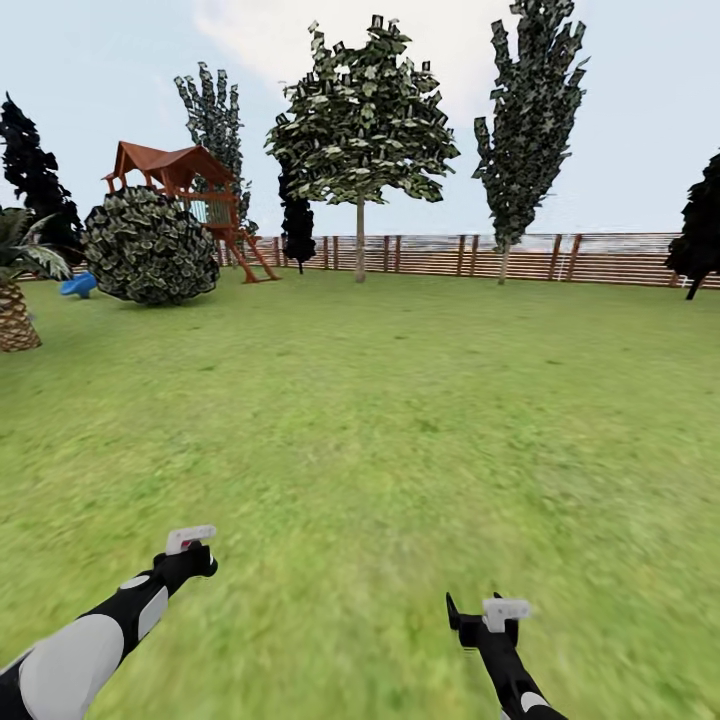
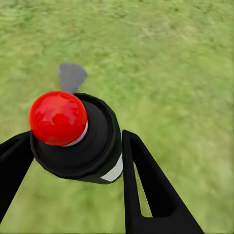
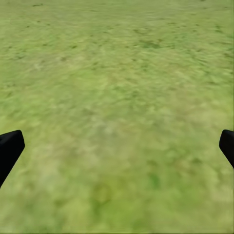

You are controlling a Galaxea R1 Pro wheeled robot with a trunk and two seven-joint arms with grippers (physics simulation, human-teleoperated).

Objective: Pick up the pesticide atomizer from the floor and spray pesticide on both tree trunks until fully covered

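In the left wrist view my left gripper (image 2: 75, 139) is shut on the pesticide atomizer (image 2: 95, 146), a dark bottle with a round red cap and a white label patch, seen end-on above the grass. In the head view that gripper (image 1: 190, 552) hangs low at the left. My right gripper (image 1: 478, 618) is low at the right, and its fingers stand wide apart over bare lawn (image 3: 119, 144). Far ahead by the fence stands a tree (image 1: 360, 110) with a bare pale tree trunk (image 1: 360, 240). To its right rises a taller, narrower tree (image 1: 530, 110).
The garden lawn (image 1: 400, 420) stretches to a brown slat fence (image 1: 600, 258). At the far left are a round bush (image 1: 148, 246), a red-roofed play tower (image 1: 190, 185) and a palm stump (image 1: 15, 315). Dark column-shaped trees (image 1: 297, 225) stand by the fence.
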